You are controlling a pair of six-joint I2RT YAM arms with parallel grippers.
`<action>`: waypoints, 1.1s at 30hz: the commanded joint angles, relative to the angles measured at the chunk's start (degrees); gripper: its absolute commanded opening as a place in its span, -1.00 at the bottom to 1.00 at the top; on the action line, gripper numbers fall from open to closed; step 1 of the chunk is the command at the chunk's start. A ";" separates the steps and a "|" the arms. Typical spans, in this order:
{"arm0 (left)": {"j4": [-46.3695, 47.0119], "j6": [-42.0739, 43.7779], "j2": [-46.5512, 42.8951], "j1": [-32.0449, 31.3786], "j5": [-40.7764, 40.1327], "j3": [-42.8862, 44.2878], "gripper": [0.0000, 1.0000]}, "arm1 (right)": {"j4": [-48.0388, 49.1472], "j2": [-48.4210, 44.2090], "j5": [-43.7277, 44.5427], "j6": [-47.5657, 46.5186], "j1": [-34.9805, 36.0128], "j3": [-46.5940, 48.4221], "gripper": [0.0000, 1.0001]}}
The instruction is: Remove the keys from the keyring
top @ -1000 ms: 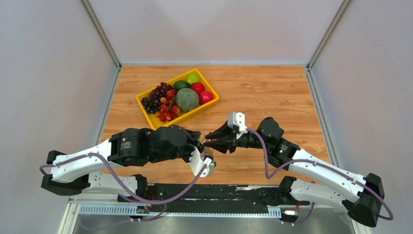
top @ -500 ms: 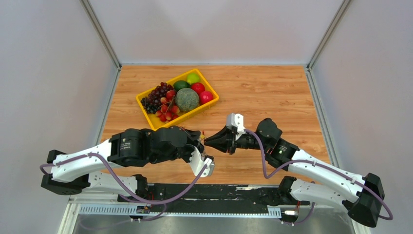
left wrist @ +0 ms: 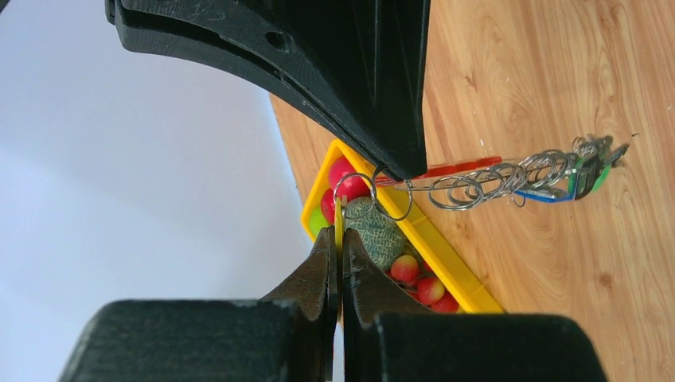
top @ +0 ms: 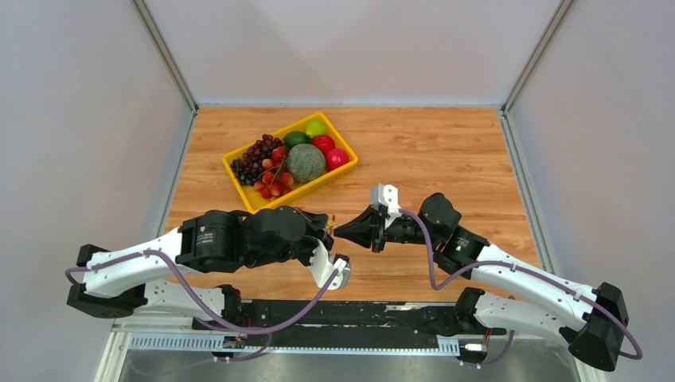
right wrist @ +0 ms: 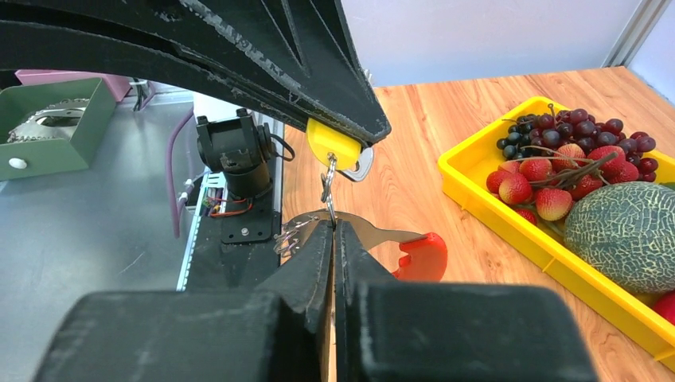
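Observation:
My left gripper (top: pixel 326 231) is shut on the yellow head of a key (right wrist: pixel 333 142), seen edge-on between its jaws in the left wrist view (left wrist: pixel 338 216). My right gripper (top: pixel 341 231) meets it tip to tip and is shut on a ring of the keyring (right wrist: pixel 374 231), just below that key. The keyring (left wrist: pixel 477 187) hangs above the table as a chain of silver rings with a red tag (right wrist: pixel 422 256). Keys with blue and green heads (left wrist: pixel 585 171) hang at its far end.
A yellow tray (top: pixel 314 184) with grapes, strawberries, a melon and other fruit stands on the wooden table behind the left gripper. The arms' base rail and the table's near edge lie just below the grippers.
The right gripper's jaws were spread a second ago and have since shut on the keyring, moving slightly down. The left arm has hardly moved.

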 commanded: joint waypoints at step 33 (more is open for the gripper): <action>4.43 -1.71 -0.91 -0.81 0.95 -0.35 -1.00 | 1.01 -2.12 -0.15 1.90 0.08 2.16 -0.99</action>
